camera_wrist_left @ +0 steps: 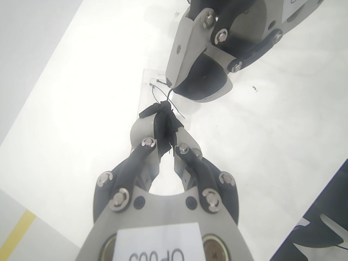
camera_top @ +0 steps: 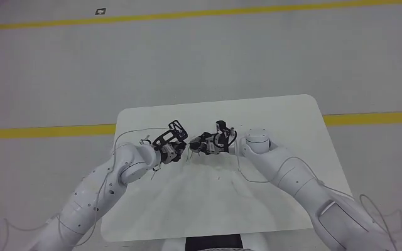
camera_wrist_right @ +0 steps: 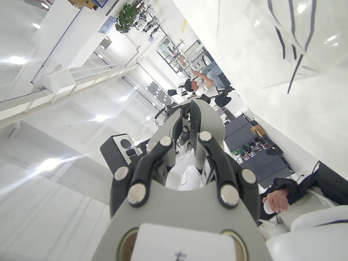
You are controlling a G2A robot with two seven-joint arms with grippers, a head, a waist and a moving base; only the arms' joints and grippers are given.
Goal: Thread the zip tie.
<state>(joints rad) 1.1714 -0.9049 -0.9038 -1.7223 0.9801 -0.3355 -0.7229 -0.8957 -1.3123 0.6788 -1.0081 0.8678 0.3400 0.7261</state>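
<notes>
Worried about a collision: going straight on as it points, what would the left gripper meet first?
Probably the right gripper, just past the zip tie strand the left gripper holds; depth is unclear.

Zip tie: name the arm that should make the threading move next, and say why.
Right, probably. The right gripper pinches the zip tie at its tips, with the strap running to the shut left gripper, which grips it close by. The left looks set to hold steady while the right feeds.
</notes>
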